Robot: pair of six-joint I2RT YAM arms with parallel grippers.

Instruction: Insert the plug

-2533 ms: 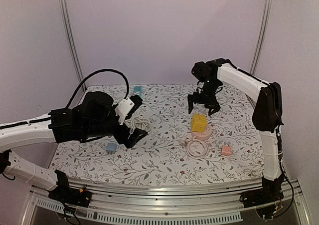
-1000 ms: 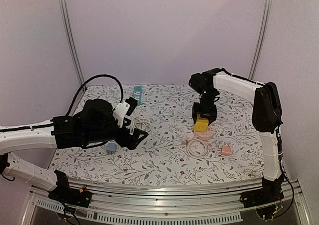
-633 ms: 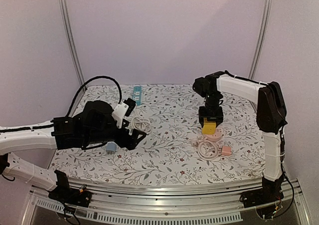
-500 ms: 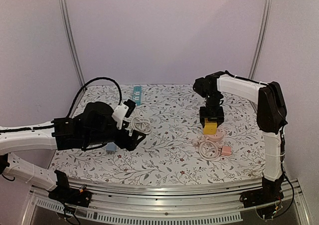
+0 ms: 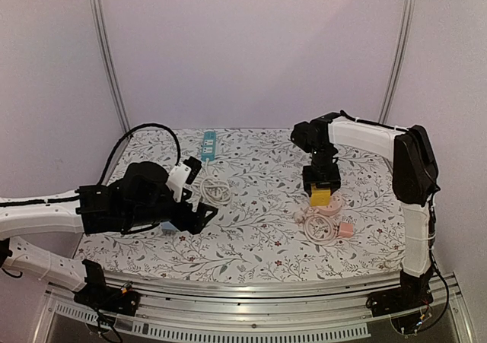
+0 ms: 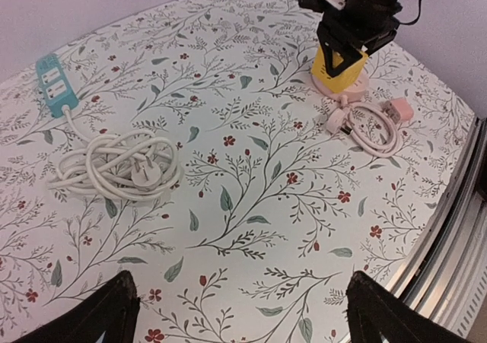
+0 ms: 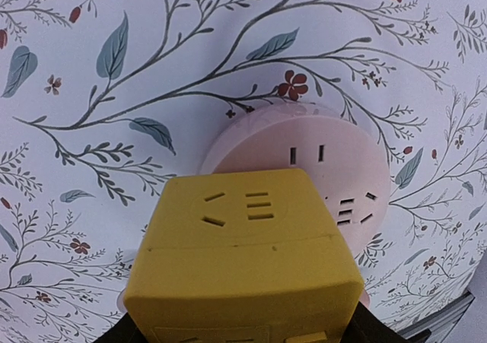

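My right gripper [image 5: 321, 185] is shut on a yellow cube plug adapter [image 5: 321, 198], which hangs over the left part of a round pink socket [image 5: 334, 204]. In the right wrist view the cube [image 7: 243, 259] fills the lower middle, and behind it the pink socket [image 7: 335, 168] shows its open slots. I cannot tell whether the two touch. The left wrist view shows the same cube [image 6: 338, 63] over the socket [image 6: 340, 87]. My left gripper [image 6: 247, 316] is open above bare tablecloth, far left of them, with nothing between its fingers.
A pink cable coil [image 5: 319, 225] with a pink plug [image 5: 346, 230] lies in front of the socket. A coiled white cable [image 6: 114, 164] with its plug [image 6: 144, 174] runs to a teal power strip [image 6: 53, 83] at the back left. The table's metal front rail [image 6: 456, 244] is close.
The right gripper has carried the yellow cube a little to the right, and the pink socket and cable have shifted right with it. The left arm has sunk slightly lower.
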